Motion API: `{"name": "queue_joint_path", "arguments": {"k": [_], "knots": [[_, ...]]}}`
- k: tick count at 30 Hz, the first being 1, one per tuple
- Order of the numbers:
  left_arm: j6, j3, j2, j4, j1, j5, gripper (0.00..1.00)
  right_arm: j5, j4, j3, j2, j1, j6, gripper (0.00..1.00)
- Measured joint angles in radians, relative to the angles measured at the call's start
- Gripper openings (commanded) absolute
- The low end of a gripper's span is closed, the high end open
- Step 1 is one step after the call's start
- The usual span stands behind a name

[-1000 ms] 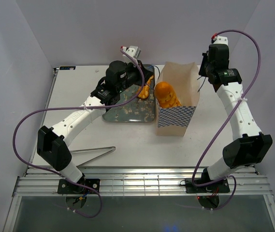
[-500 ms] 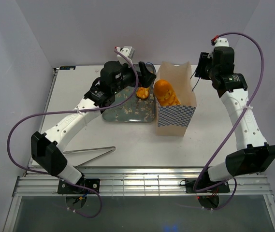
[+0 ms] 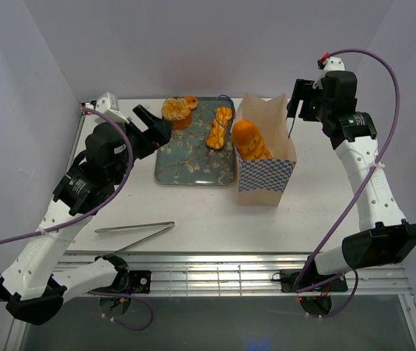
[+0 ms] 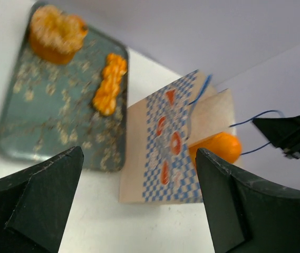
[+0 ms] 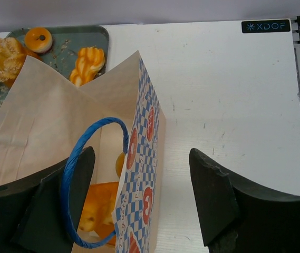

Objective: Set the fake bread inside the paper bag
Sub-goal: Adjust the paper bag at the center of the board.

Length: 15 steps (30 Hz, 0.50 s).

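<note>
Left pincer point(image 3: 154, 121), spread wide and empty, hovers near the frosted orange toy cupcake point(image 3: 176, 111) on the grey blossom-patterned tray point(image 3: 193, 162).

The left arm folds low at the elbow, its forearm stretching up the left side, and the left gripper point(image 3: 154, 123) points toward the far right, jaws spread wide, nothing held. The right arm reaches long up the right side (wrist bent inward at the top), right gripper point(image 3: 295, 106) angled leftward, jaws wide apart too, empty.
</note>
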Motion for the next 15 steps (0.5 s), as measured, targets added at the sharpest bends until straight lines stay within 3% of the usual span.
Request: {"name": "queue_joint_path", "arguments": {"k": [10,15], "knots": [[-0.364,-0.456,-0.258,-0.349,0.0,-0.056,0.98,-0.072,0.016,-0.089,-0.043,0.0,0.024,0.76],[-0.504,-0.56,-0.305,-0.429,0.0,-0.078,0.98,-0.097,0.023,-0.111,-0.066,0.0,0.03,0.76]]}}
